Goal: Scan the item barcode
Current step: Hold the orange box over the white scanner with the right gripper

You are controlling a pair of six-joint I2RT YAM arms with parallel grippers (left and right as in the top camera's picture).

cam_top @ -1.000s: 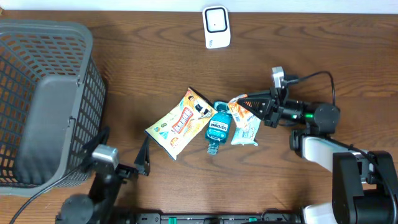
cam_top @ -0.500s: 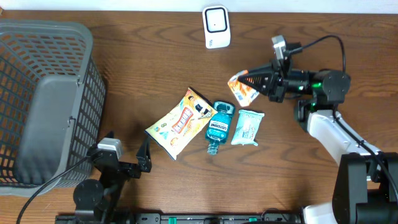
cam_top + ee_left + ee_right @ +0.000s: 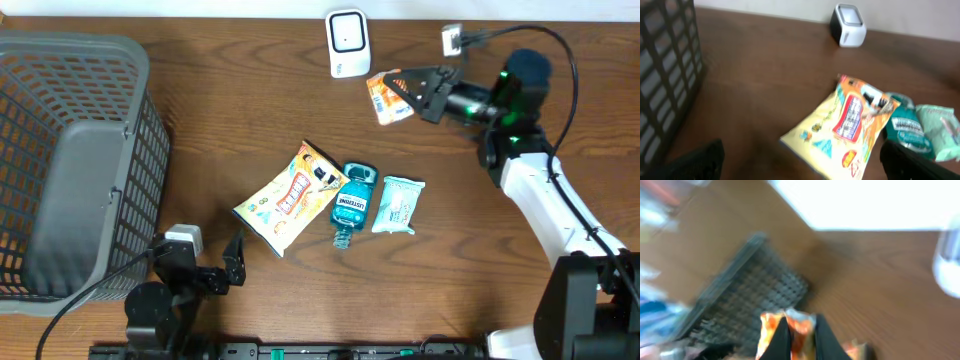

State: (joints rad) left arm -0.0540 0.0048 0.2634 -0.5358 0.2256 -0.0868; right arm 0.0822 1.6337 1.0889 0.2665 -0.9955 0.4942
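My right gripper is shut on an orange snack packet, holding it in the air just right of the white barcode scanner at the table's far edge. In the right wrist view the packet is pinched between the two black fingers, and the picture is blurred. My left gripper stands open and empty near the front edge, left of the remaining items. In its wrist view the scanner stands far ahead.
A yellow snack bag, a teal mouthwash bottle and a pale green wipes pack lie side by side mid-table. A large grey mesh basket fills the left side.
The right gripper has lifted the orange packet from beside the wipes pack and carried it back toward the scanner. The left arm has come down toward the table.
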